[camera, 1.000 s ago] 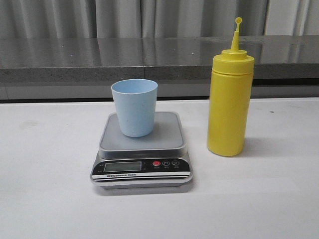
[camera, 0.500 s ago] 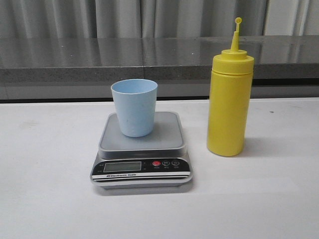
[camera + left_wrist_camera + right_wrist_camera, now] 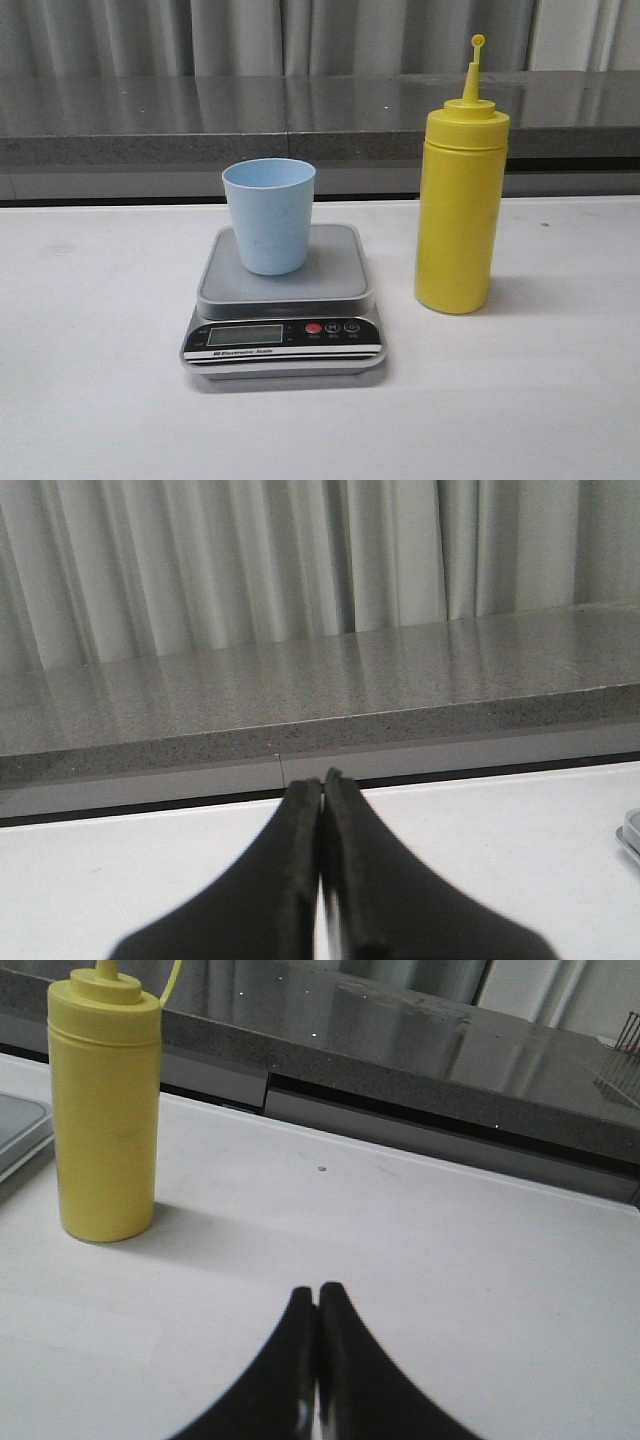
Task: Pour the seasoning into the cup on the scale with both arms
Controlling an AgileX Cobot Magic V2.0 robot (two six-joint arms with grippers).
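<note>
Two hands well above the table, left hand point(image 3: 321, 785) pressed together, right hand point(image 3: 318, 1295) pressed together, cup point(image 3: 268, 215) upright on scale point(image 3: 285, 305)

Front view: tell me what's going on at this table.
Nothing is in either gripper. A light blue cup stands upright on the scale, and the yellow squeeze bottle stands upright on the table to its right, its cap on. The left gripper and right gripper are both shut and empty, well above the table. That fits either before pouring or after.
</note>
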